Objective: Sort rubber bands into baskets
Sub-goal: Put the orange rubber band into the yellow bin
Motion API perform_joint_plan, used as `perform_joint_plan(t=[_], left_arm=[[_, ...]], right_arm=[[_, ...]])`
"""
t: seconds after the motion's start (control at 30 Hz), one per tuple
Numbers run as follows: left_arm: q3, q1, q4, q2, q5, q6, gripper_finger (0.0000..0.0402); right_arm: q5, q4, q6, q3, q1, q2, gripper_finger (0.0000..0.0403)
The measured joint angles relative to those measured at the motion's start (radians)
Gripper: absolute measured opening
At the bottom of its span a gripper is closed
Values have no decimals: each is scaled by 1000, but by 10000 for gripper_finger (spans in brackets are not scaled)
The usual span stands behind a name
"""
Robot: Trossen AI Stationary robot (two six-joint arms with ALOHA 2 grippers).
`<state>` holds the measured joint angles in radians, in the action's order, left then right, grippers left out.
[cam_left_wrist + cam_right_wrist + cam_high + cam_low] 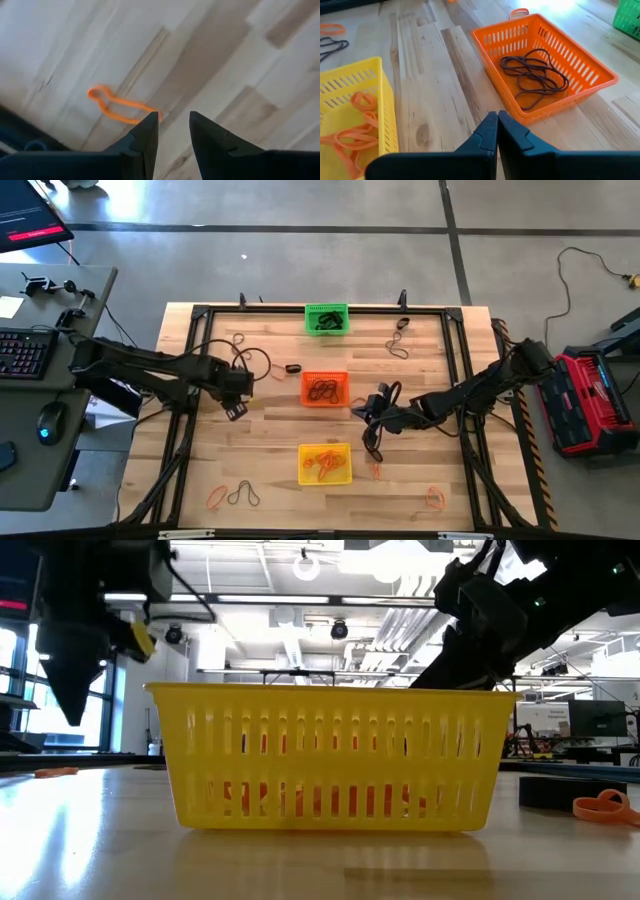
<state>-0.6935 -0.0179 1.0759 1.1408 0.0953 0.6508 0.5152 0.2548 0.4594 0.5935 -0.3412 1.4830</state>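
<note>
Your left hand (172,131) hovers with its fingers parted over the worktop (270,440), an orange rubber band (120,105) lying just ahead and off to one side, long axis slanting across the fingers' line; your right hand (497,131), fingers closed and empty, waits between the orange basket (545,75) and yellow basket (355,115), farther from that band

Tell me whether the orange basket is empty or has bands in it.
Not empty. The orange basket holds a tangle of thin dark rubber bands on its floor, seen in the right wrist view and from above.
</note>
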Motion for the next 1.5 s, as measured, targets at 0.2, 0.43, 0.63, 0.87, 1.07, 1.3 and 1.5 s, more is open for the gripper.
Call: perform_joint_plan(t=[0.2, 0.43, 0.63, 0.87, 1.07, 1.3, 1.5], left_arm=[[63, 79, -3, 0, -35, -7, 104], [110, 137, -60, 4, -81, -33, 104], [151, 169, -95, 35, -124, -59, 104], [163, 177, -157, 113, -123, -79, 104], [159, 174, -168, 192, -117, -79, 104], [131, 113, -162, 197, -54, -113, 95], [103, 14, -178, 195, 8, -100, 51]], right_arm=[[0, 5, 11, 0, 0, 0, 0], [0, 17, 5, 0, 0, 0, 0], [-4, 20, 4, 0, 0, 0, 0], [-12, 20, 4, 1, 0, 0, 0], [-15, 21, 4, 1, -1, 0, 0], [-14, 21, 4, 1, -1, 0, 0], [-14, 26, 4, 1, -2, 0, 0]])
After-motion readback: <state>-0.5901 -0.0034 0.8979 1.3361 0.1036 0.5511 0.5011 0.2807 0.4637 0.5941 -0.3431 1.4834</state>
